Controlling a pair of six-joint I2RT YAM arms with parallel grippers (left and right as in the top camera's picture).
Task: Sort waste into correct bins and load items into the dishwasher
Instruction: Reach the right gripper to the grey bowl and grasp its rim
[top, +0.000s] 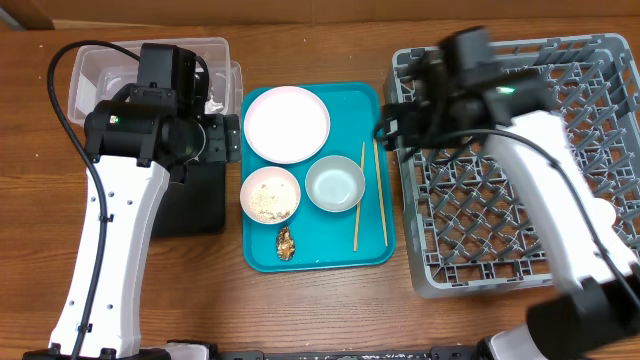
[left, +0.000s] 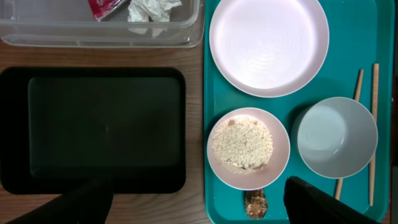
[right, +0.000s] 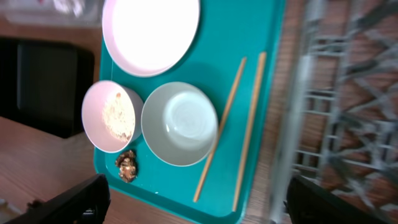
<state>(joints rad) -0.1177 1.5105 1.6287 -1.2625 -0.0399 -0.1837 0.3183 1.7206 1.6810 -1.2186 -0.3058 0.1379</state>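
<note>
On the teal tray (top: 355, 100) lie a white plate (top: 286, 123), a bowl of rice scraps (top: 270, 194), an empty pale bowl (top: 335, 184), two chopsticks (top: 380, 190) and a brown lump (top: 286, 243). The red wrapper (left: 104, 7) and white napkin (left: 149, 9) lie in the clear tub (top: 90, 70). The black tray (left: 93, 130) is empty. My left gripper (left: 199, 205) is open and empty, high over the black tray's right edge. My right gripper (right: 199, 205) is open and empty, over the gap between the teal tray and the grey dish rack (top: 480, 230). A white cup partly shows beside my right arm.
The dish rack holds a white cup at its right side and fills the right side of the table. The clear tub stands at the back left, with the black tray in front of it. Bare wooden table (top: 330, 310) runs along the front.
</note>
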